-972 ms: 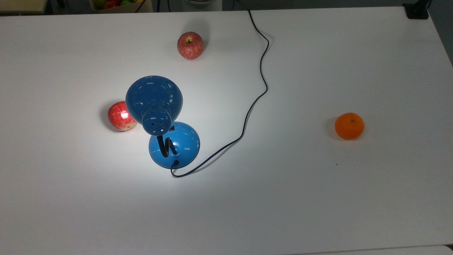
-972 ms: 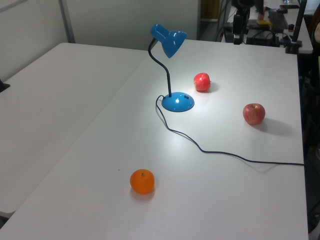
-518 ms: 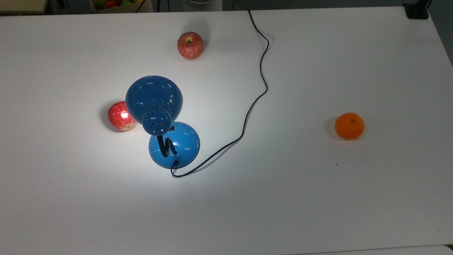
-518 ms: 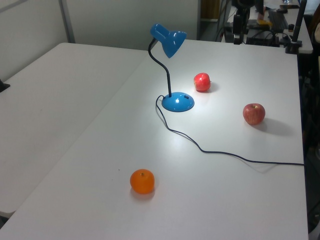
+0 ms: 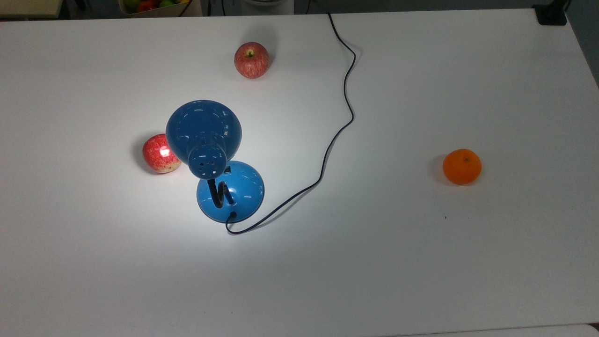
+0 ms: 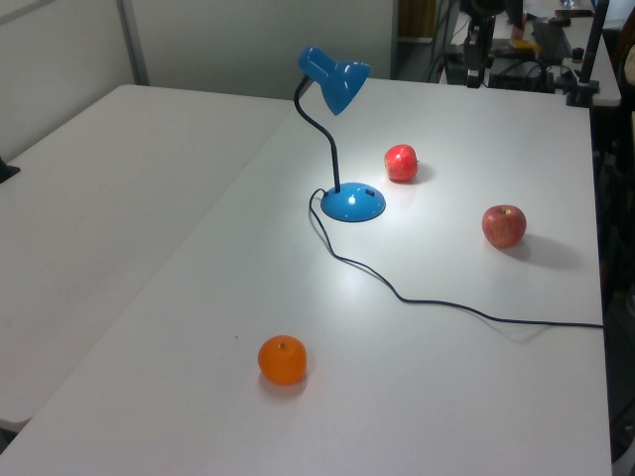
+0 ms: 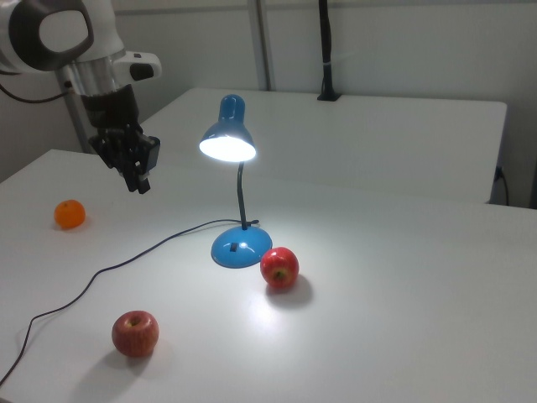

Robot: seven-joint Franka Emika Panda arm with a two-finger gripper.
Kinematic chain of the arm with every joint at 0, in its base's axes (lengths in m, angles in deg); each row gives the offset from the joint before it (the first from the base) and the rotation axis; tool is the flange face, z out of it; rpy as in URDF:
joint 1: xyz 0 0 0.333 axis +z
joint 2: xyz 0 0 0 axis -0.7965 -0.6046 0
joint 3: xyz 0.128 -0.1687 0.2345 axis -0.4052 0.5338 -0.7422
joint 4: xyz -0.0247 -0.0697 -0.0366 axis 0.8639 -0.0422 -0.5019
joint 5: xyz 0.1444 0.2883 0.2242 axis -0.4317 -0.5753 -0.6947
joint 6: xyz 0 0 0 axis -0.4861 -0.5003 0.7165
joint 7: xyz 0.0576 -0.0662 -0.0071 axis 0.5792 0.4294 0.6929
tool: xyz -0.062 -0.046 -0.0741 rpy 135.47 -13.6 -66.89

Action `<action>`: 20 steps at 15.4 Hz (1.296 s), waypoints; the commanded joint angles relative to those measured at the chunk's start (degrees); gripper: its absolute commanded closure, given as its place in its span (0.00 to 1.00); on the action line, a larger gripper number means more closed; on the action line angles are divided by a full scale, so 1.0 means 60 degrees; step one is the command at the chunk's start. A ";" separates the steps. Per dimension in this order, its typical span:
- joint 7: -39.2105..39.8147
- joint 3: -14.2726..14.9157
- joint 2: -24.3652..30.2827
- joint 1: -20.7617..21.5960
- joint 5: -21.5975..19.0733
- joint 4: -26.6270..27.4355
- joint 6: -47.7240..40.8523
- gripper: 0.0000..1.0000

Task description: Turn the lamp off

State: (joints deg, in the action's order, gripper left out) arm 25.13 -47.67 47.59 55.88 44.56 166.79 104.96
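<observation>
Lamp (image 7: 238, 197) lit, switch on base (image 7: 241, 248); gripper (image 7: 138, 180) high, well toward right view's left; finger gap: cannot tell.

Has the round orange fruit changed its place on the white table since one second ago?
No. In the top view the round orange fruit lies as before, at the same spacing from the thin black cord.
</observation>
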 commanded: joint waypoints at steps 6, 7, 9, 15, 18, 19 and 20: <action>0.0573 0.0183 -0.0172 0.0088 0.0011 -0.0076 -0.0114 1.00; 0.0573 0.0183 -0.0317 0.0073 0.0011 -0.0047 0.0060 1.00; 0.0559 0.0197 -0.0494 0.0001 0.0011 0.0230 0.0674 1.00; 0.0559 0.0197 -0.1122 -0.0176 0.0099 0.1432 0.2988 1.00; 0.0559 0.0197 -0.1636 -0.0205 0.0128 0.1608 0.3853 1.00; 0.0559 0.0197 -0.1753 -0.0278 0.0128 0.1754 0.4219 1.00; 0.0559 0.0197 -0.1812 -0.0351 0.0128 0.1871 0.4628 1.00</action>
State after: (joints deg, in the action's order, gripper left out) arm 27.30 -46.90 37.81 54.43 44.57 175.87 126.67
